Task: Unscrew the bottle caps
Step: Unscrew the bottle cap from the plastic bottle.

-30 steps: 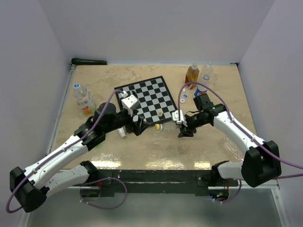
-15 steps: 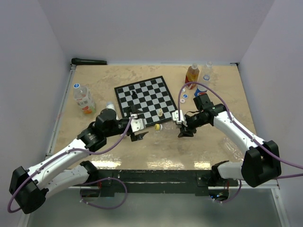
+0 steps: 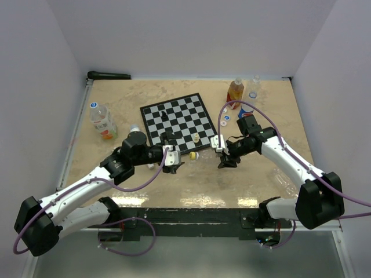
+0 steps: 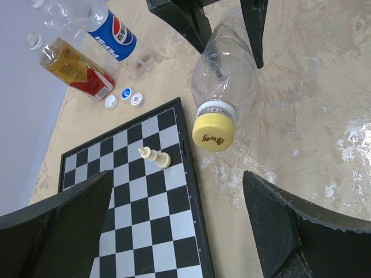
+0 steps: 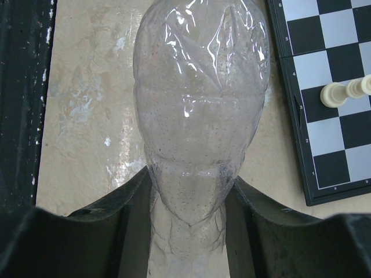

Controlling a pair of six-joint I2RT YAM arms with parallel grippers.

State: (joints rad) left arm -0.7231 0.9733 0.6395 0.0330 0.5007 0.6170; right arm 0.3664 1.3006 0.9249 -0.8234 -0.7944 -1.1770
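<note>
A clear empty bottle [image 4: 226, 69] is held on its side above the table beside the chessboard's near right edge, with a yellow cap [image 4: 213, 132] screwed on. In the top view the cap [image 3: 193, 155] points left. My right gripper [image 5: 188, 231] is shut on the clear bottle [image 5: 200, 116], a finger on each side of its body. My left gripper [image 4: 179, 231] is open and empty. It faces the yellow cap from a short way off, with the cap ahead of its spread fingers. In the top view the left gripper [image 3: 172, 160] is just left of the cap and the right gripper [image 3: 222, 153] just right of it.
The chessboard [image 3: 177, 119] holds a cream piece [image 4: 155, 157] and a black piece [image 3: 165, 114]. A Pepsi bottle [image 4: 110, 36], an orange-drink bottle [image 4: 72, 66] and loose caps [image 4: 126, 92] lie at the back right. A blue-capped bottle [image 3: 101, 120] stands at the left.
My left gripper has swung down off the chessboard's near corner and turned to face the yellow cap, moving right towards it. The right arm and the clear bottle have not moved.
</note>
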